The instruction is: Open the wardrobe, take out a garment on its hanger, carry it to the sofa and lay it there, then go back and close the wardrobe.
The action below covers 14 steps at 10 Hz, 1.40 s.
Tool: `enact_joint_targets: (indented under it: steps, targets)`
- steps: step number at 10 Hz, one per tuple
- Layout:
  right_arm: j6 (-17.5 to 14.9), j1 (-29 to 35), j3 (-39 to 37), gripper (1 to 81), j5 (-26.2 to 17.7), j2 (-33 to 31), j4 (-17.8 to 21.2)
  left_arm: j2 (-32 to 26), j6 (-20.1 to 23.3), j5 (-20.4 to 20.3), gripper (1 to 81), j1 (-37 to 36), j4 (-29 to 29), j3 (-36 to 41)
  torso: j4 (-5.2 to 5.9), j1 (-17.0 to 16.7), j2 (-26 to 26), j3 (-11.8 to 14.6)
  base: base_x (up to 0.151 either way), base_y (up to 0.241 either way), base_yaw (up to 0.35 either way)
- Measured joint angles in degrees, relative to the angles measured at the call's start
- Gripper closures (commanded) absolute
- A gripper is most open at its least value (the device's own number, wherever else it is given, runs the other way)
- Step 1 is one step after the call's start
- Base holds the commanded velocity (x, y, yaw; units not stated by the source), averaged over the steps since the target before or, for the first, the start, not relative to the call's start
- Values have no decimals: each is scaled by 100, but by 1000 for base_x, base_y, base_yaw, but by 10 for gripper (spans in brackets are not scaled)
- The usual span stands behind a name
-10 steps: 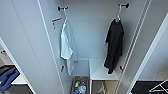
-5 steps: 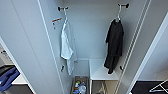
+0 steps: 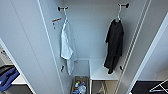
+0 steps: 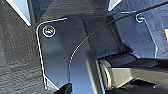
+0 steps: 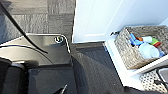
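Note:
The wardrobe (image 3: 97, 37) stands open in front of me, with its left door (image 3: 25, 50) and right door (image 3: 155, 50) both swung wide. Inside on the right, the black garment (image 3: 114, 45) hangs limp from a pale hanger (image 3: 118, 15), hooked on a dark peg near the top. Its hem reaches down to a white shelf (image 3: 101, 72). The left wrist view looks down on dark carpet (image 4: 17, 62) past the robot's own plate. In the right wrist view the wardrobe's white door (image 5: 100, 20) rises just beyond the arm.
A white top (image 3: 67, 47) hangs on the wardrobe's left side. A woven basket (image 3: 80, 86) of colourful items sits at the bottom and also appears in the right wrist view (image 5: 130, 50). Something blue (image 3: 7, 77) lies beyond the left door. Dark carpet (image 5: 37, 15) covers the floor.

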Motion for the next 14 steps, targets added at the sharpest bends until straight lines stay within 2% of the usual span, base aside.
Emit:
enact_joint_targets:
  steps: [2, 4, 6, 7, 8, 10, 14]
  targets:
    - [-5, 290, 780, 10, -284, -240, -104, -17, -2, 2, 10, -5, 0, -2, 0, 0, 0, 0, 0, 0, 0]
    - [6, 572, 1543, 10, -801, -478, -148, -15, -2, -5, 10, -6, 0, -2, 0, 0, 0, 0, 0, 0, 0]
    - [258, 1156, 2000, 10, -1234, -627, -151, -28, -2, -11, 10, -6, 0, -2, 0, 0, 0, 0, 0, 0, 0]
    - [564, 1385, 2177, 10, -1460, -758, -156, -34, -2, -17, 10, -6, 0, -2, 0, 2, 2, 0, 0, 0, 0]
    - [1042, 1462, 2276, 10, -1613, -885, -167, -33, -2, -17, 10, -6, 0, -2, 0, 2, 2, 0, 0, 0, 0]
    - [1858, 1379, 2306, 10, -1744, -1084, -195, -28, -2, -37, 10, -9, 0, -2, 0, 2, 2, 0, 0, 0, 0]
    - [3996, 1276, 2236, 10, -1679, -1517, -204, 104, 0, -50, 10, -11, 20, -7, 0, 2, 2, 0, 0, 0, 0]
